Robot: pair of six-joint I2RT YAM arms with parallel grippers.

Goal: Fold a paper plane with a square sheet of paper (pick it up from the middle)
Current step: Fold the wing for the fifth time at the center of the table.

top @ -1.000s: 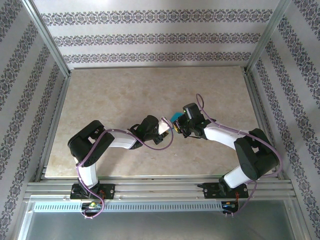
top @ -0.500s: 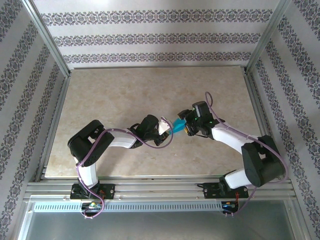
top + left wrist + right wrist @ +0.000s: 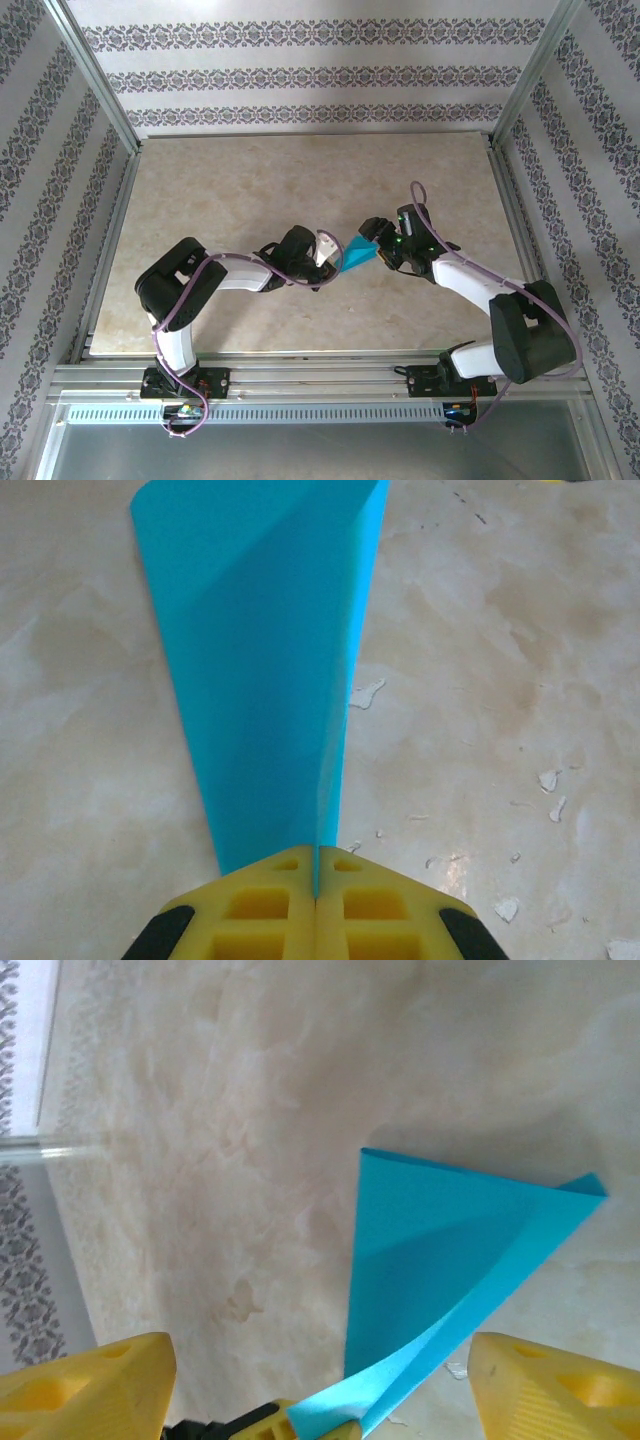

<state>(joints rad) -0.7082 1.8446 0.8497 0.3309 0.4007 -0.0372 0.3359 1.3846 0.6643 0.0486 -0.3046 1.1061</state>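
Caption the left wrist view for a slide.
Left pincer shut on the narrow tip of the folded teal paper plane, over the table.

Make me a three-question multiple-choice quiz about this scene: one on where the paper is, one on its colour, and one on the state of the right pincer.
1. Where is the folded paper?
A. In the far left corner
B. Between the left pincer and the right pincer, mid-table
C. Right by the arm bases

2. What colour is the folded paper?
A. Red
B. White
C. Teal-blue

3. How does the right pincer stand?
A. Open
B. Shut on the folded paper
C. Shut on nothing

Answers:
1 B: the top view shows it in the gap between the two pincers, and the left wrist view shows its narrow end clamped in the shut left pincer.
2 C: all three views show it teal-blue.
3 A: in the right wrist view its yellow fingers stand wide apart.
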